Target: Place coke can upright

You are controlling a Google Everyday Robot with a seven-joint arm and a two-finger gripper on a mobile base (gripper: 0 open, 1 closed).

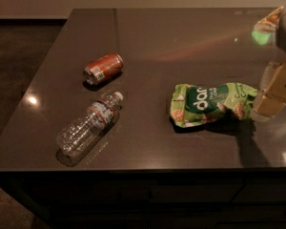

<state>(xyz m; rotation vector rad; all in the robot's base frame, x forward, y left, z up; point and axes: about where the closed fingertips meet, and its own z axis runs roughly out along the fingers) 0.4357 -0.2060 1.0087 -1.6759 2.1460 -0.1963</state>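
Jaws open, gripper [272, 98] beside one snack bag [205, 104], one coke can [103, 68] lying, one bottle [88, 125]

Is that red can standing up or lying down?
Lying on its side: the coke can rests lengthwise on the table, silver end showing. The gripper is at right, by the snack bag.

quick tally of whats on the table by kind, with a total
coke can: 1, on its side
water bottle: 1, on its side
green snack bag: 1
total: 3 on the table
gripper: at the right, beside the green snack bag, not counted
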